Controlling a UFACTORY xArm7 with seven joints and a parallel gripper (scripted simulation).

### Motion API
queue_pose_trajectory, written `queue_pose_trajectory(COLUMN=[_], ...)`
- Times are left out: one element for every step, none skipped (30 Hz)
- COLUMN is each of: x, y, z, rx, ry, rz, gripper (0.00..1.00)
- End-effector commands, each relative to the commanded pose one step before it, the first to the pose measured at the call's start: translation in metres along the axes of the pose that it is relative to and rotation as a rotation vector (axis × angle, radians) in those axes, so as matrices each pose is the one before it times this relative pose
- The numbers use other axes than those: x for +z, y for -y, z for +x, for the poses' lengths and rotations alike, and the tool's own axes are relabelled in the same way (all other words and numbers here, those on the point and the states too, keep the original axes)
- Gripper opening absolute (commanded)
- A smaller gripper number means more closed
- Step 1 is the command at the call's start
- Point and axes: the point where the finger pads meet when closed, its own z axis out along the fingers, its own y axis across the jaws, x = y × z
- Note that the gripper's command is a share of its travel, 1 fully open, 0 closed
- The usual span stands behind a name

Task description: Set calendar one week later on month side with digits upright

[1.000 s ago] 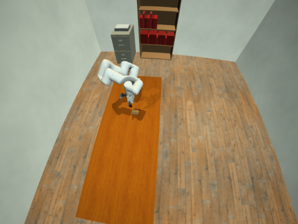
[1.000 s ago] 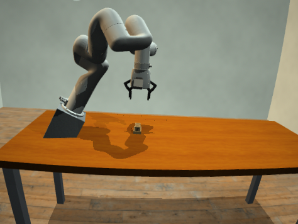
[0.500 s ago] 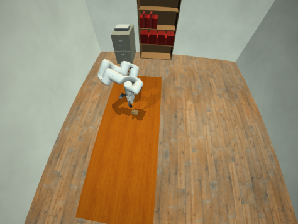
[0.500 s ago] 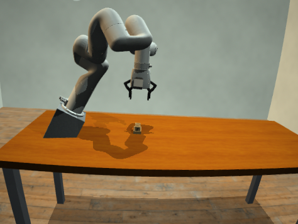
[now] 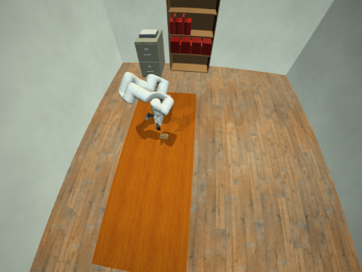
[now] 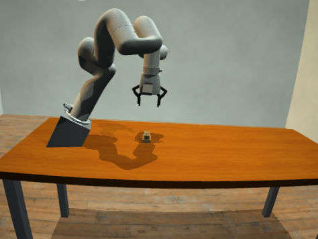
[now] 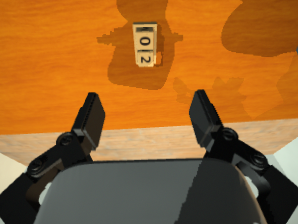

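The small wooden calendar tray (image 7: 145,44) stands on the orange table with two cubes in it, side by side. In the wrist view the cubes' top faces read 0 (image 7: 144,41) and 2 (image 7: 145,59). The tray also shows in the exterior view (image 6: 146,137) and in the top view (image 5: 164,136). The side with the month's name is too small to read. My gripper (image 6: 148,101) hangs well above the tray, pointing down, open and empty. It also shows in the wrist view (image 7: 149,121).
The arm's base (image 6: 68,131) stands on the table to the left of the tray. A table edge (image 7: 150,131) runs close below the gripper in the wrist view. A filing cabinet (image 5: 150,53) and a bookshelf (image 5: 192,35) stand far behind.
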Motion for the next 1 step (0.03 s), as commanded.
queue_pose_trajectory(x=[-0.00063], y=[0.00062], z=[-0.00017], rx=[0.00018], ry=[0.00018], rz=[0.00197], gripper=[1.0])
